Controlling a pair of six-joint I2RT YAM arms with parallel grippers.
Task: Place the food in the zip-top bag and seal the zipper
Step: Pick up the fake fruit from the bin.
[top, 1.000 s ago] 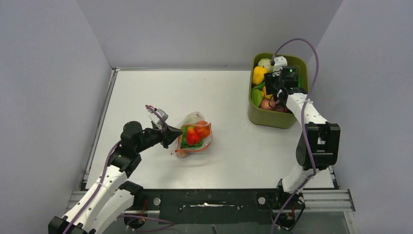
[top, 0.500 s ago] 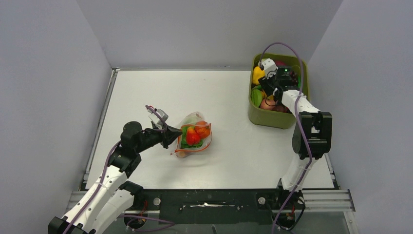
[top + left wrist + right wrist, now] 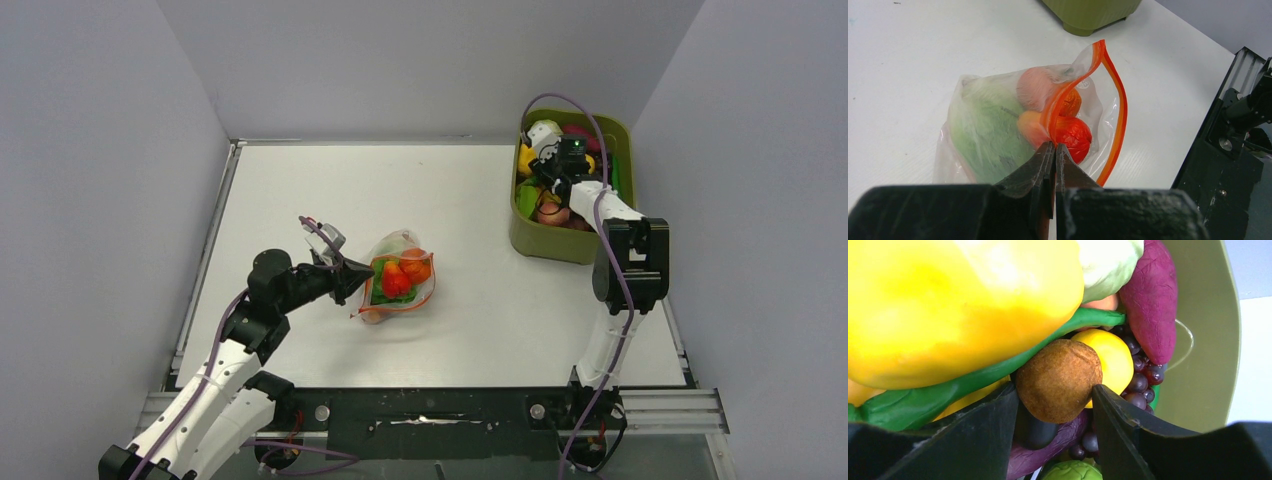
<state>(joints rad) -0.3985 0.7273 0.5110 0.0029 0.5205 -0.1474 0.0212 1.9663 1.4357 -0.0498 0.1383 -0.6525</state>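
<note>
Your right tool (image 3: 1054,390) has pushed farther toward the far left corner of the tub (image 3: 550,245); the left arm has not shifted. The right tool's fingers (image 3: 993,430) stand apart on either side of a brown fruit (image 3: 1058,375), close against it; you cannot tell whether they grip it. A yellow pepper (image 3: 948,305) crowds in just above, and the tub wall lies to the right. Your left tool (image 3: 1054,152) is pressed together on the zipper (image 3: 1123,110). The bag (image 3: 978,125) lies just ahead of it with its mouth gaping and food (image 3: 1073,137) inside. Bare table (image 3: 300,190) lies all around the bag.
</note>
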